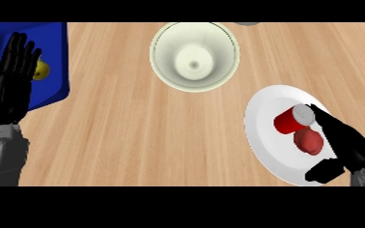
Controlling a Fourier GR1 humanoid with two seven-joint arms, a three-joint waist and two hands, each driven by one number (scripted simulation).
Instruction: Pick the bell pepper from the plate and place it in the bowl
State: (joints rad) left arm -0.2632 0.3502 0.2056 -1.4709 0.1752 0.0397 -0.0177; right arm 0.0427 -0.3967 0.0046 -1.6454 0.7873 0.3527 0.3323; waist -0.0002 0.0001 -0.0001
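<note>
Count: one plate (267, 142), one bell pepper (308, 142), one can (288, 122), one bowl (168, 68), two hands. Right hand (346, 147) over plate's near-right edge: fingers straight, thumb spread, gripping nothing. Pepper on plate, right of its centre, between fingers and thumb; red, squat, rounded. Red can, grey lid, on plate just beyond pepper. Left hand (16, 72) far left of plate, open, fingers up, resting over blue mat (54, 79). Cream bowl beyond plate, to its left, apart.

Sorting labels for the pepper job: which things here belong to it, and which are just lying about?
Job: pepper; plate; bowl; right hand, over the plate.

Lying about: red can on the plate; blue mat; yellow thing on it; left hand, resting at left edge.
</note>
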